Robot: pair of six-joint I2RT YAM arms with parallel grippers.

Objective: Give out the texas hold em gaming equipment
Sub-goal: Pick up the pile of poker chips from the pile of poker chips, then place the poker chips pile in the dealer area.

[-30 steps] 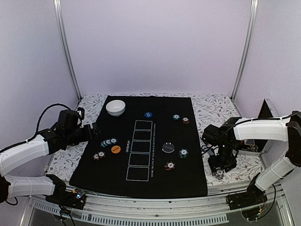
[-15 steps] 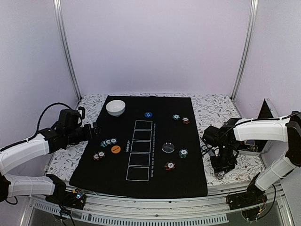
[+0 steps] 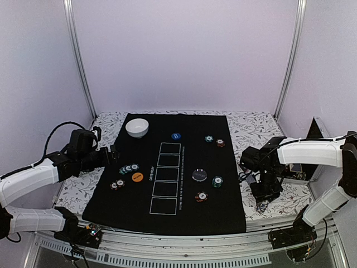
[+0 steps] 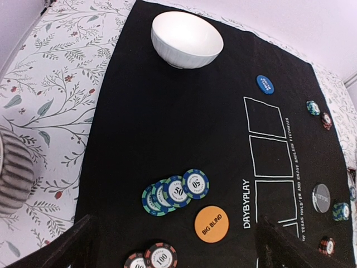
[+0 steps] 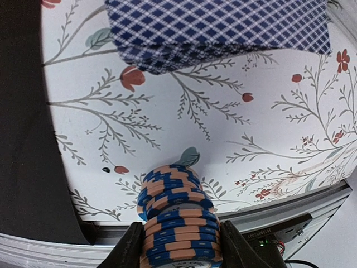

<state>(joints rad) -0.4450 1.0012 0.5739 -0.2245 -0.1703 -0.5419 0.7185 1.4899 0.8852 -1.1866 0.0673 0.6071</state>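
My right gripper (image 5: 181, 245) is shut on the top part of a blue-and-orange striped chip stack (image 5: 178, 223). The lower chips of the stack lean, fanned, on the floral cloth. It sits right of the mat in the top view (image 3: 263, 192). A blue-backed card deck (image 5: 217, 28) lies just beyond. My left gripper (image 4: 178, 248) is open and empty, above teal chips (image 4: 175, 191), red-dark chips (image 4: 153, 258) and the orange BIG BLIND disc (image 4: 211, 223). A blue disc (image 3: 176, 135), a dark disc (image 3: 199, 175) and more small chip stacks (image 3: 217, 181) lie on the mat.
A white bowl (image 3: 137, 127) stands at the mat's far left corner. The black mat (image 3: 184, 215) with five white rectangles covers the middle of the table. The table's near edge rail (image 5: 279, 223) is right beside the gripped chip stack.
My right gripper has shifted slightly away from the near table edge, staying over the chip stack. The left arm has not moved.
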